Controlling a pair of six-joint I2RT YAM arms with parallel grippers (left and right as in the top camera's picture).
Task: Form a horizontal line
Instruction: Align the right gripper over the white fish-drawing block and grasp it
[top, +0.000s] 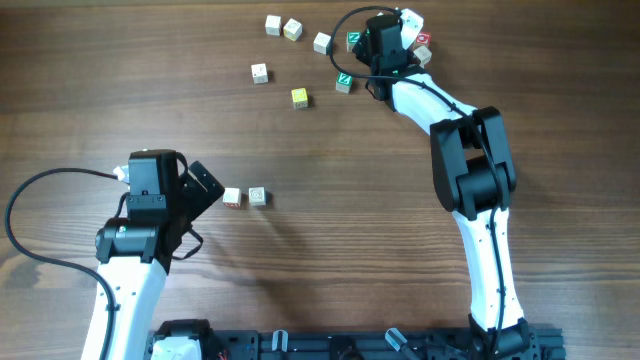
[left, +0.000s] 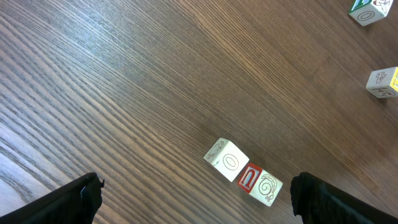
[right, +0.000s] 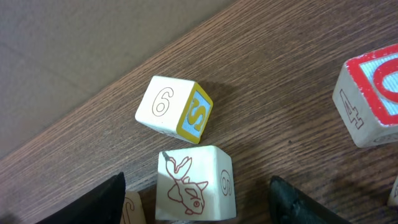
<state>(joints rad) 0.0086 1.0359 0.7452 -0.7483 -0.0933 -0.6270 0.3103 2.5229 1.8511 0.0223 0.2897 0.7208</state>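
Left gripper (left: 196, 190) spread wide, just short of the row of two cubes (left: 249, 176): light, hard, smooth wood, best pinched across flat opposite sides. Farther off, right gripper (right: 197, 204) spread around a fish cube (right: 191, 180), apparently not touching.

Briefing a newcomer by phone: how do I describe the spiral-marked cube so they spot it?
Find the open left gripper, low on the left of the table. A short row of cubes lies just beyond it; the spiral cube is the one nearer the gripper. Its top shows a grey spiral; one side is red.
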